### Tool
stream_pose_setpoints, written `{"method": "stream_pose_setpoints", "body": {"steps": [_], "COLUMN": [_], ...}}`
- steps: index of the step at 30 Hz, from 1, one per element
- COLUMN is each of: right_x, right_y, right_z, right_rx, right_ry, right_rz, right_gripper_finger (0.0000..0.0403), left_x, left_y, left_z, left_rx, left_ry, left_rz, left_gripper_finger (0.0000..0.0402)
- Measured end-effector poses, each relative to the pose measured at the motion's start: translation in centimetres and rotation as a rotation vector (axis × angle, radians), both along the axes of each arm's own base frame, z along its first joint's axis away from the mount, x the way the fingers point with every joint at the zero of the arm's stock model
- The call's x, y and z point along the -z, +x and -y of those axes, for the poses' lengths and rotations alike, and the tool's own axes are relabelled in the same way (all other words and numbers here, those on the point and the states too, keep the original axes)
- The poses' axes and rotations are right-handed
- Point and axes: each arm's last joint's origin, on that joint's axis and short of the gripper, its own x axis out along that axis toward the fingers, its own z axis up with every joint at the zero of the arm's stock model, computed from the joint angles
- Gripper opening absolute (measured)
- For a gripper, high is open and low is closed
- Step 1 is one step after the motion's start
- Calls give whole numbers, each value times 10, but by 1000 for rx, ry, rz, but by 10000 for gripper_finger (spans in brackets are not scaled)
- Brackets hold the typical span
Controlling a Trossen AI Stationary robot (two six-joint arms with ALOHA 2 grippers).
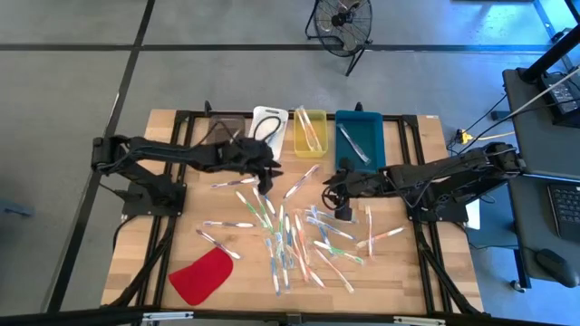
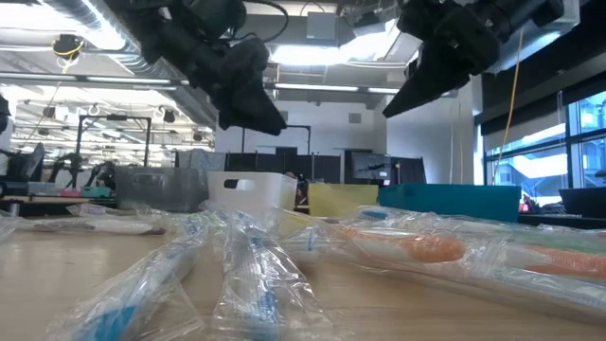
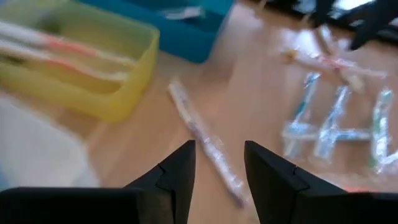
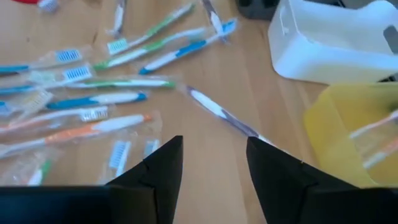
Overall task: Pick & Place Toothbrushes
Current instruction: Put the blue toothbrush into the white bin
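Toothbrushes point(image 1: 290, 237): some two dozen wrapped ones are scattered across the table point(image 1: 163, 244); exact count obscured by overlap. Two are seen in the yellow bin point(image 1: 310, 132), one in the teal bin point(image 1: 361, 138). White bin point(image 1: 268, 122): contents unclear. Red piece point(image 1: 201, 276): one. Left gripper point(image 3: 217, 165) and right gripper point(image 4: 213, 163): both parted, empty, above the table.

Grey floor point(image 1: 227, 81) with a standing fan point(image 1: 343, 23); ceiling lights point(image 2: 312, 55), windows point(image 2: 530, 161) at right.

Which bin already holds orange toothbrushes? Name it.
The yellow bin, between the white bin and the teal bin; orange-handled toothbrushes lie inside it.
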Motion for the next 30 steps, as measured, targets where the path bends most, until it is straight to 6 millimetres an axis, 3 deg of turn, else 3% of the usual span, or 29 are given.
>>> {"method": "stream_pose_setpoints", "body": {"steps": [5, 15, 30], "right_x": [-2, 13, 45], "right_y": [-3, -23, -25], "right_z": [1, -1, -30], "right_rx": [13, 102, 147], "right_ry": [5, 228, 270], "right_rz": [-65, -310, -539], "right_gripper_finger": [181, 162, 181], "left_x": [7, 12, 33], "left_y": [2, 1, -24], "left_z": [15, 47, 77], "left_rx": [39, 76, -40], "left_ry": [-13, -47, -104], "left_rz": [-21, -76, -393], "left_gripper_finger": [131, 129, 129]}}
